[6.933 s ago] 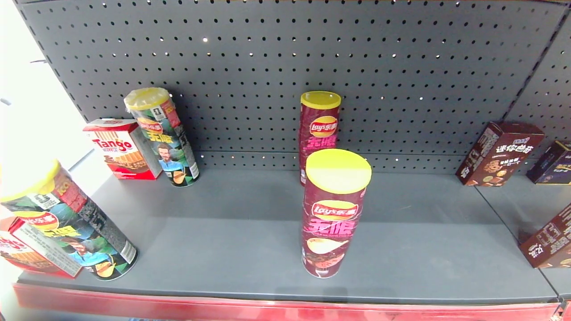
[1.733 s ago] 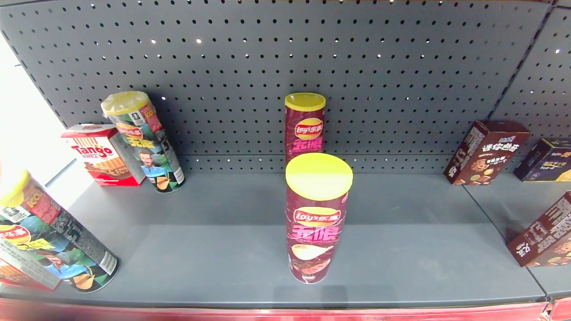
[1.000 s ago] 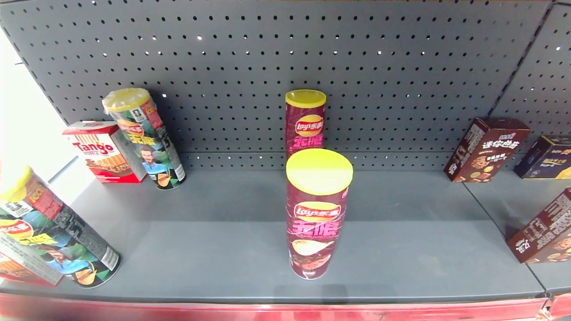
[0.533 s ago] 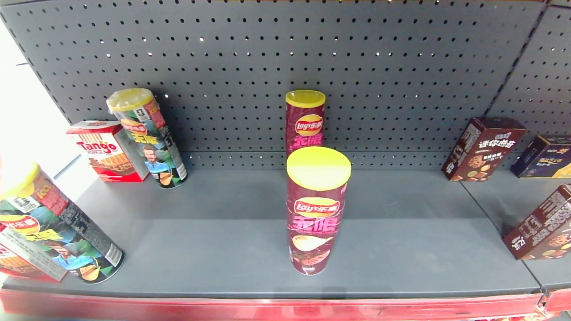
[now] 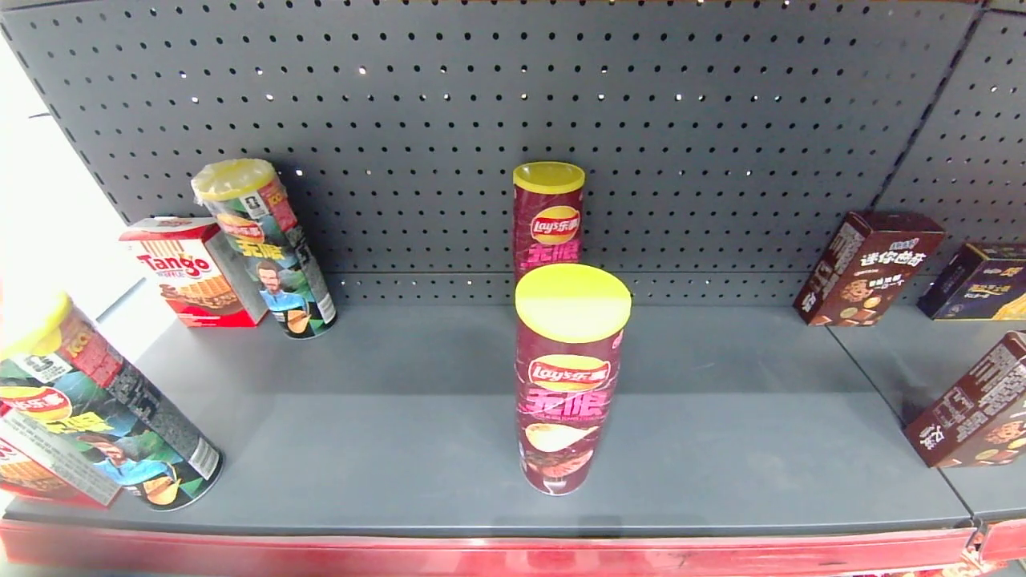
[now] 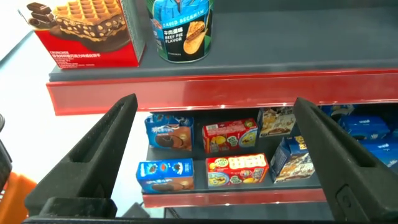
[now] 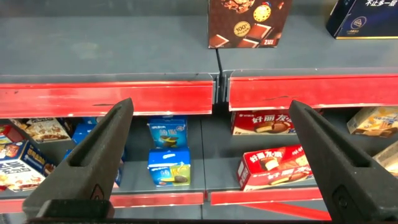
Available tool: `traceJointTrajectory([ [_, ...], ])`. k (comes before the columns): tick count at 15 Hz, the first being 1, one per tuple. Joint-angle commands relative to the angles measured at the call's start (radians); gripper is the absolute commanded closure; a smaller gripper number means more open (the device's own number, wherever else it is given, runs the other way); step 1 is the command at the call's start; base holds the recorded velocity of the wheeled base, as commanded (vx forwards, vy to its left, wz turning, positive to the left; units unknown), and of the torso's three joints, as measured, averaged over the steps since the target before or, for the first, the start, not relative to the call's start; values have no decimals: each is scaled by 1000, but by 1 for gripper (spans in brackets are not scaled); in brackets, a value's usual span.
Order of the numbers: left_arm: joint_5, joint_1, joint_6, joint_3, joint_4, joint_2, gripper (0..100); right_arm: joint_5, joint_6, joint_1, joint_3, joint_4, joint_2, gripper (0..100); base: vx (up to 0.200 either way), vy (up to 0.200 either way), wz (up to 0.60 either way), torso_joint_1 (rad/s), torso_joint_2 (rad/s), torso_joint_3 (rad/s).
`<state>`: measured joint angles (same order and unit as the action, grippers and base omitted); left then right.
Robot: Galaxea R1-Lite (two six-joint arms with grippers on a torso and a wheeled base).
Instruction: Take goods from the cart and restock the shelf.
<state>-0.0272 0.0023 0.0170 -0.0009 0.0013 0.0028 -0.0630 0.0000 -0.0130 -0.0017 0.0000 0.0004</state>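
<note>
Two maroon chip cans with yellow lids stand upright mid-shelf, the front can [image 5: 571, 377] ahead of the back can [image 5: 549, 216]. On the left are two green-and-blue cans [image 5: 264, 248] [image 5: 104, 409] and two red wafer boxes [image 5: 188, 272]. Brown biscuit boxes [image 5: 870, 268] [image 5: 970, 409] stand on the right. My left gripper [image 6: 214, 162] is open and empty, below the shelf's red front edge [image 6: 249, 87], under a blue can [image 6: 182, 31]. My right gripper [image 7: 211, 162] is open and empty too, facing the red edge [image 7: 124, 96] below a brown box [image 7: 245, 22].
The grey shelf [image 5: 401, 425] has bare room on both sides of the maroon cans. A perforated back panel [image 5: 481, 96] closes it off behind. Lower shelves hold several small snack boxes [image 6: 230, 134] [image 7: 168, 165]. A dark blue box [image 5: 974, 280] stands far right.
The head view shifted slightly over the earlier frames and has been steady for the last half second. The goods on the shelf have stayed in place.
</note>
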Motion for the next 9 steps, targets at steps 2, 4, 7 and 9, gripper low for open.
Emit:
traceJointTrajectory([
  [2, 0, 1, 0, 1, 0, 0, 0, 0, 0, -1, 0, 0, 0, 0, 0, 0, 0, 0, 0, 0],
  [4, 1, 1, -2, 1, 0, 0, 0, 0, 0, -1, 0, 0, 0, 0, 0, 0, 0, 0, 0, 0],
  [7, 1, 1, -2, 1, 0, 0, 0, 0, 0, -1, 0, 0, 0, 0, 0, 0, 0, 0, 0, 0],
  [9, 1, 1, -2, 1, 0, 0, 0, 0, 0, -1, 0, 0, 0, 0, 0, 0, 0, 0, 0, 0],
])
